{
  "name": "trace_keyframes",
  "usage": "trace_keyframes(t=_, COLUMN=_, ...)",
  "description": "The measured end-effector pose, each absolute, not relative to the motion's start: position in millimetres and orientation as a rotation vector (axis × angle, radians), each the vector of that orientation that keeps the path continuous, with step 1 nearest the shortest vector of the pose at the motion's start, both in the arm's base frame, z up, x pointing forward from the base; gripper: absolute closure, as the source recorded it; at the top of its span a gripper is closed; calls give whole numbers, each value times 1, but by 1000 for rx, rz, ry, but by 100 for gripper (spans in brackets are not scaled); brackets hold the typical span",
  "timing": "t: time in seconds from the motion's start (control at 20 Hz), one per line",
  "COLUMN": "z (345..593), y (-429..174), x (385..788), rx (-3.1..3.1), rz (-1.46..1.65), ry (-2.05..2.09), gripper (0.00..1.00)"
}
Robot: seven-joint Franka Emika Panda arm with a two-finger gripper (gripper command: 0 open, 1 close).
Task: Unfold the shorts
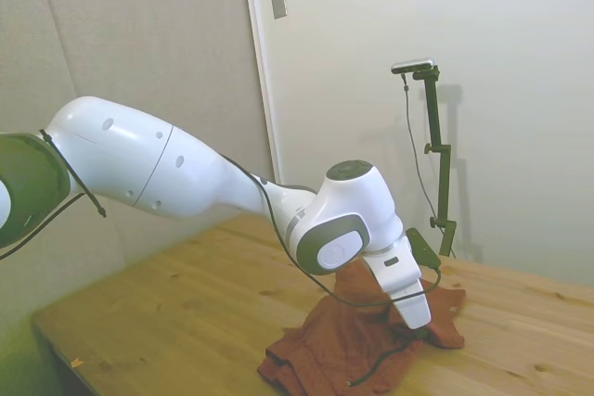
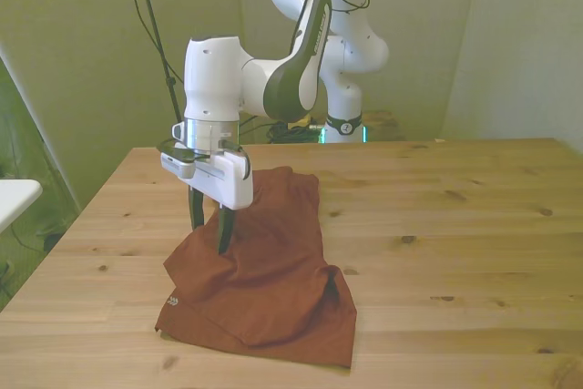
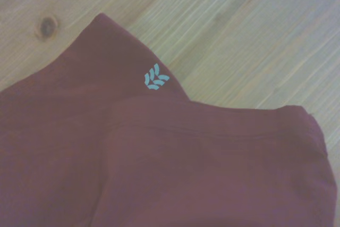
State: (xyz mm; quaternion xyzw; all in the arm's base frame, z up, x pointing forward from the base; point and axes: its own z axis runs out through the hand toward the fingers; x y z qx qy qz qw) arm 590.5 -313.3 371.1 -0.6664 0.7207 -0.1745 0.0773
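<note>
In the front view the pincer (image 2: 209, 230) sits over the left part of the shorts (image 2: 264, 271), its two dark fingers (image 2: 223, 230) pointing straight down below the white hand body. The fingers stand only slightly apart, a narrow gap between them, and their tips reach the fabric near the garment's edge toward the front view's left. The cloth rises in a soft ridge right at the tips; whether a fold is actually pinched between them or the tips merely press on it cannot be told from these pictures. In the side view the pincer (image 1: 415, 322) is mostly hidden behind the wrist housing, low against the shorts (image 1: 353, 345), so it adds nothing on the gap.

The shorts lie on the worktop (image 2: 455, 225), on its half toward the front view's left and reaching close to the near edge. They are rust-red, crumpled and still folded over themselves, with a dark crease running through the part toward the front view's right and a small pale logo (image 2: 172, 301) at the near corner on the front view's left.

The wrist view shows the shorts (image 3: 159, 174) from close by: a raised corner, a seam line, and a light blue leaf-shaped logo (image 3: 155, 79) against bare wooden boards
</note>
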Motion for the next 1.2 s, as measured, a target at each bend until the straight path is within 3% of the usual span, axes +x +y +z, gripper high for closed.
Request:
trace_keyframes(t=0.9, z=371, y=-310, x=593, rx=-2094, rz=-486, ry=2011, gripper=100)
trace_keyframes(t=1.2, z=419, y=-266, x=580, rx=-2194, rz=-533, ry=1766, gripper=100)
